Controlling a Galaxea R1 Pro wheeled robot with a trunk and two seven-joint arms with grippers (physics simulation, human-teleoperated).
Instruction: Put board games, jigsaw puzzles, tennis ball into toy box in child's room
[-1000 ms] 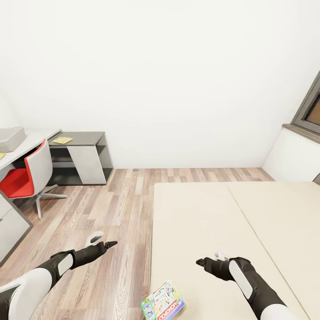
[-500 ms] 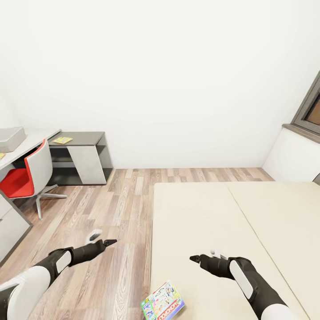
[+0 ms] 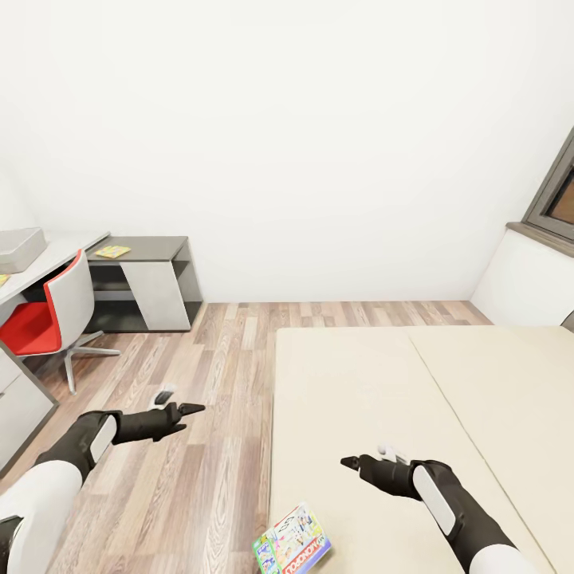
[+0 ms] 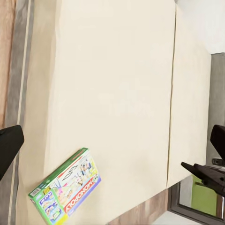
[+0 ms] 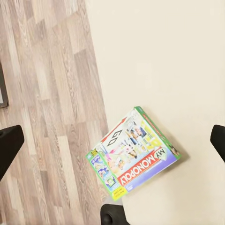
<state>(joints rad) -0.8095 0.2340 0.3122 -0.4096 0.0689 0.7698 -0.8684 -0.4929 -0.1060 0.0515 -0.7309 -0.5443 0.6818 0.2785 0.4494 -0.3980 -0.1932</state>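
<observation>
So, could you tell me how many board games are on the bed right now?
1: a board game lies at the near corner of the bed, beside the floor. Others may be outside the views.

A red-seated swivel chair point(image 3: 49, 317) stands on the wood-plank floor point(image 3: 215, 375).

Monopoly board game point(image 3: 292, 544): lower corner cut by the head view's bottom edge, lying below and between both grippers. Toy box point(image 3: 17, 249): far beyond the left gripper point(image 3: 174, 402), sliced by the picture's left edge; contents hidden. Yellow item point(image 3: 111, 252) on the dark grey side desk point(image 3: 147, 249): too small to identify. Window point(image 3: 556, 195): far past the right gripper point(image 3: 368, 458), cropped at the right edge. Right gripper fingers point(image 5: 9, 147): tips alone enter the wrist view.
</observation>
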